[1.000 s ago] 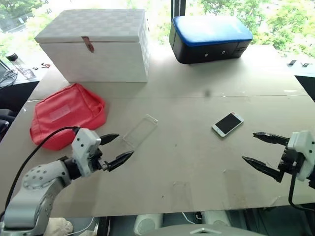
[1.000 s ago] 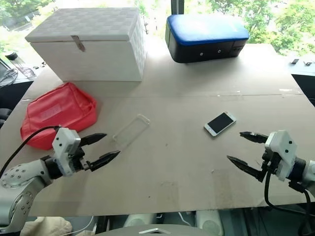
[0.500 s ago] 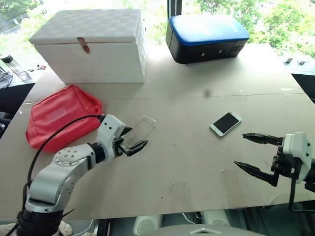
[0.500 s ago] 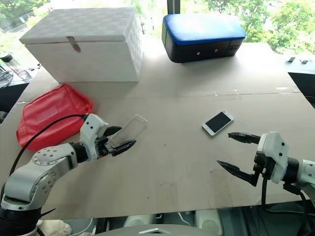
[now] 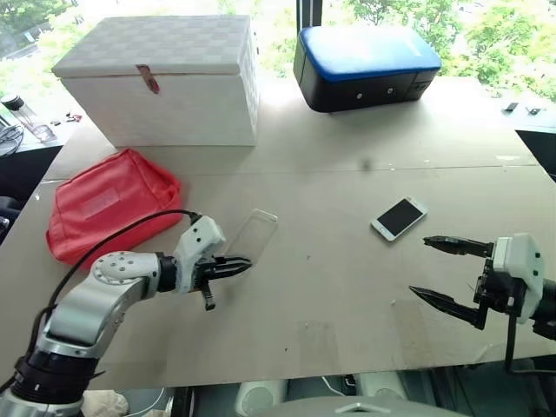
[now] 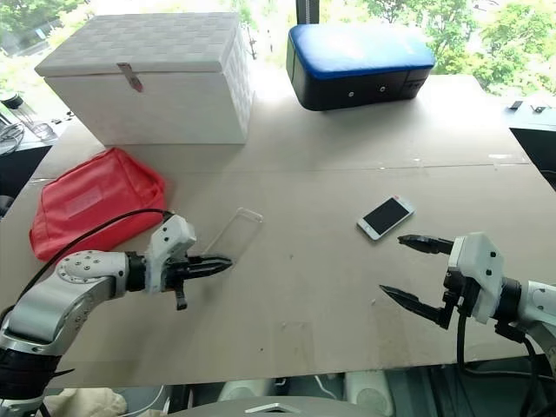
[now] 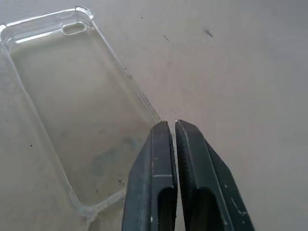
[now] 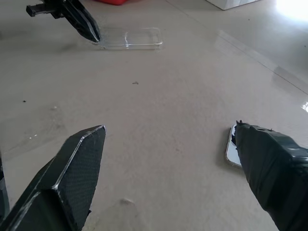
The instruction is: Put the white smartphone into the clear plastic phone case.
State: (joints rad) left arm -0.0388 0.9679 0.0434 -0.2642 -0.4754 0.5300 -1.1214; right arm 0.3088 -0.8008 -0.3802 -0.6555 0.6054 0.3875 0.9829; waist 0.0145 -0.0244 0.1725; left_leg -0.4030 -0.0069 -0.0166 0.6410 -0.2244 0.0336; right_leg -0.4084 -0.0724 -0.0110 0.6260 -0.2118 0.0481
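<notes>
The clear plastic phone case (image 5: 252, 231) lies flat on the table left of centre. My left gripper (image 5: 244, 262) reaches its near end from the left. In the left wrist view its fingers (image 7: 163, 144) stand almost together, and the case (image 7: 72, 96) has its long rim running right into the thin gap between the tips, so it looks shut on that rim. The white smartphone (image 5: 400, 217) lies screen up to the right of centre. My right gripper (image 5: 420, 267) hovers open just in front of the phone, with nothing between its fingers.
A white woven box (image 5: 161, 78) and a dark case with a blue top (image 5: 365, 65) stand at the back. A red pouch (image 5: 113, 200) lies left of the phone case. The table's front edge (image 5: 304, 369) runs below both grippers.
My left gripper, open a second ago, moved in to the case's near end, turned, and closed its fingers there. The right gripper stays open and has hardly moved.
</notes>
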